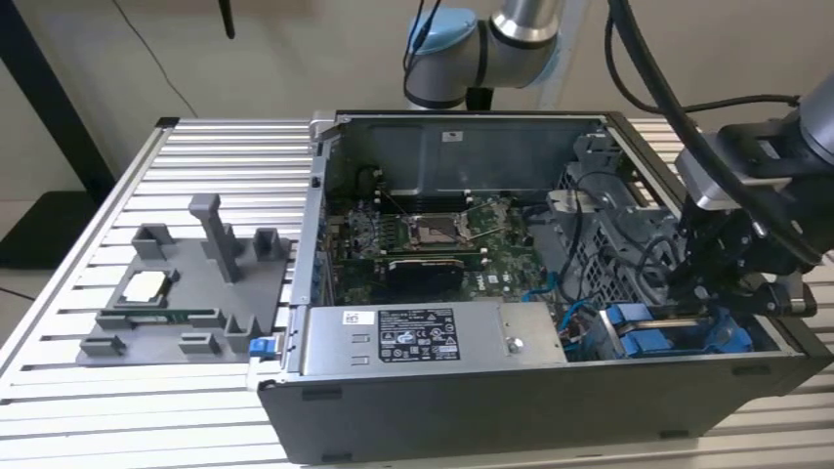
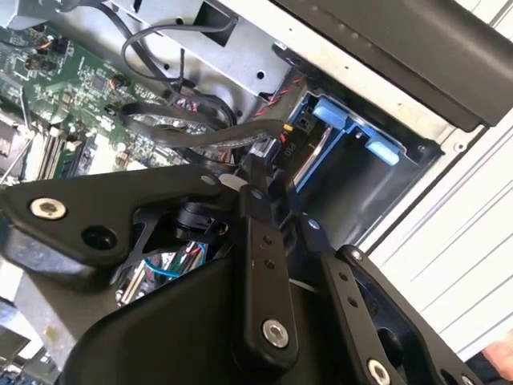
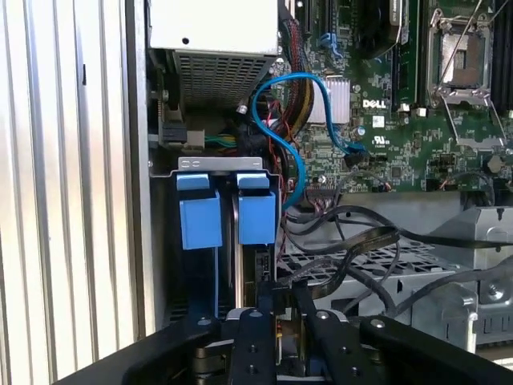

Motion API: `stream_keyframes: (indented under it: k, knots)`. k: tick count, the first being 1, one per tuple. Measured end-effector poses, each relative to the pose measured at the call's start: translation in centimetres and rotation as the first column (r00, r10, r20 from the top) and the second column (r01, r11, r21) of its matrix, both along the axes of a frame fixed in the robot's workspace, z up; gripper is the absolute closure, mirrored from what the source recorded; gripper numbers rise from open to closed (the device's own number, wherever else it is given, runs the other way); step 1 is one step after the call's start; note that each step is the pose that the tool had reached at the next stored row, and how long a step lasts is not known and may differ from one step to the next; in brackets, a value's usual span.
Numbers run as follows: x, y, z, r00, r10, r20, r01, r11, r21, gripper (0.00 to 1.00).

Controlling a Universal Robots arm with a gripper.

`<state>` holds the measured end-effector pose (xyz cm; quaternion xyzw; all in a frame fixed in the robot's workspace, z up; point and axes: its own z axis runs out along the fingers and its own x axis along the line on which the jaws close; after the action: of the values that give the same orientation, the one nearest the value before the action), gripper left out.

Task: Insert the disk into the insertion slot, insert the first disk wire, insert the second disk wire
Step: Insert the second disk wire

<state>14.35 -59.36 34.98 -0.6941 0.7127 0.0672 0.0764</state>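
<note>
Disk (image 3: 256, 215) sits in the insertion slot (image 3: 220, 164) of the drive cage. Its blue carrier tab is level with the twin tab (image 3: 199, 218) just beside it, so the seating looks done. The step in hand appears to be a disk wire. The pincer (image 3: 276, 303) is clenched on the plug (image 2: 274, 149) of a flat dark wire (image 3: 353, 249) and holds it right at the disk's near edge.

To do this well, the plug should meet the disk's socket squarely, without tilt, and be pressed straight along the disk's length rather than levered in. The grip looks best kept on the plug body, not on the wire, so the push does not buckle it. I cannot tell whether the plug is fully home, because the pincer's own fingers hide the joint. Loose dark wires and a light-blue cable (image 3: 296, 120) crowd the cage, so a snag on one of them is the likely fault.

In the exterior view the arm (image 1: 521, 34) rises behind the computer case (image 1: 521, 420). Its wrist hangs over the case's corner at the exterior view's right. The pincer points down into the cage, between the power-supply box (image 1: 424, 337) and the case wall. The case stands on a slatted counter (image 1: 195, 156).
</note>
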Motion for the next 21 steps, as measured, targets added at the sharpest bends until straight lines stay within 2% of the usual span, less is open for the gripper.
stream_keyframes:
  k: [6,11,17,18,19,21]
  knots:
    - [0.0,-0.06,0.4,1.0,0.0,0.0,0.0,1.0,0.0019,0.76]
    - [-0.3,-0.07,1.05,1.0,0.0,0.0025,0.0,0.9999,0.0145,0.76]
    - [-0.8,-0.07,2.41,1.0,0.0,0.0072,0.0,0.9996,0.0292,0.76]
    - [-1.0,-0.07,2.53,0.9999,0.0,0.0111,0.0,0.9995,0.0314,0.76]
    - [-1.2,-0.06,2.53,0.9998,0.0,0.0184,-0.001,0.9995,0.0326,0.76]
    - [-1.8,-0.07,2.54,0.9992,0.0,0.0406,-0.001,0.9995,0.0324,0.76]
